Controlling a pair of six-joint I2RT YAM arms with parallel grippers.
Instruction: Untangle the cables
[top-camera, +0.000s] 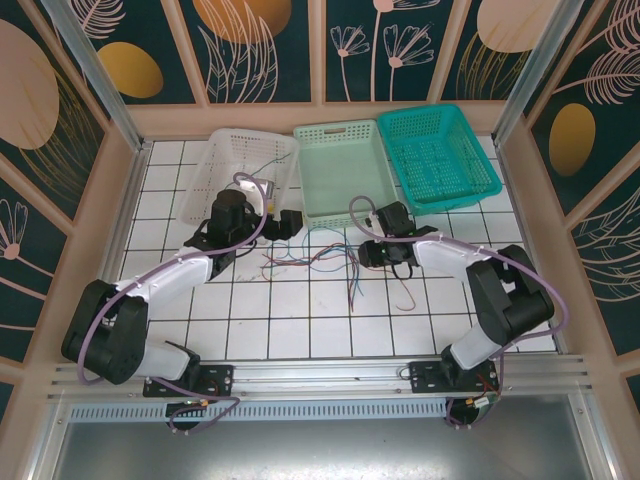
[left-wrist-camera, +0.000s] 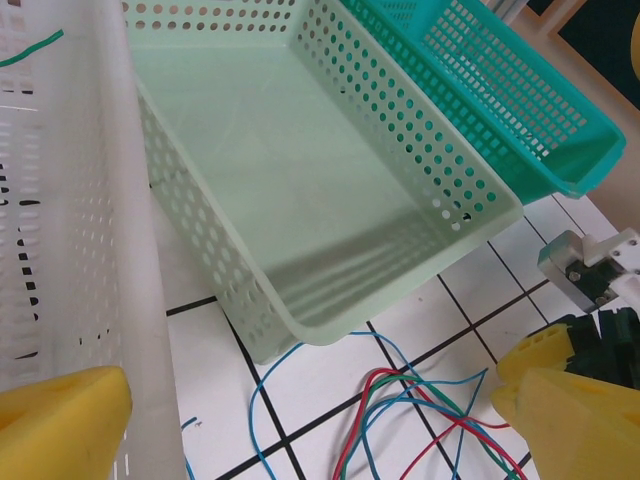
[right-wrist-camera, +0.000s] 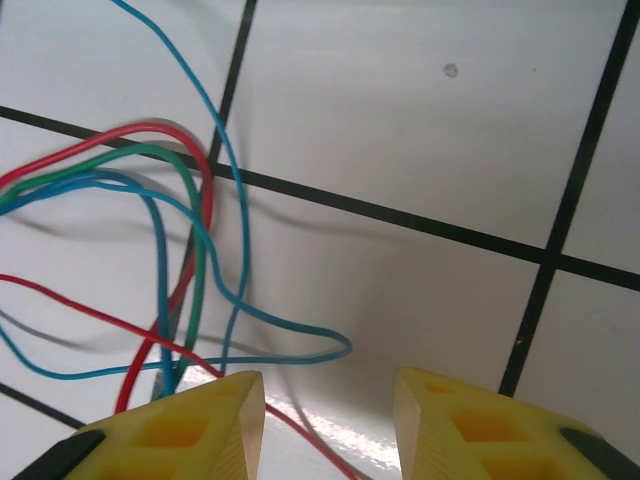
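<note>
Lying in a loose tangle on the white tiled table (top-camera: 300, 320), the cables (top-camera: 322, 262) spread their green, blue and red strands between the two grippers, just in front of the pale green basket (top-camera: 345, 175). The left gripper (top-camera: 283, 222) hangs beside the white basket (top-camera: 235, 170), jaws wide apart. The right gripper (top-camera: 385, 258) hovers low over the strands, its fingers (right-wrist-camera: 200, 425) parted and holding nothing. A teal basket (top-camera: 440, 155) sits at far right.
</note>
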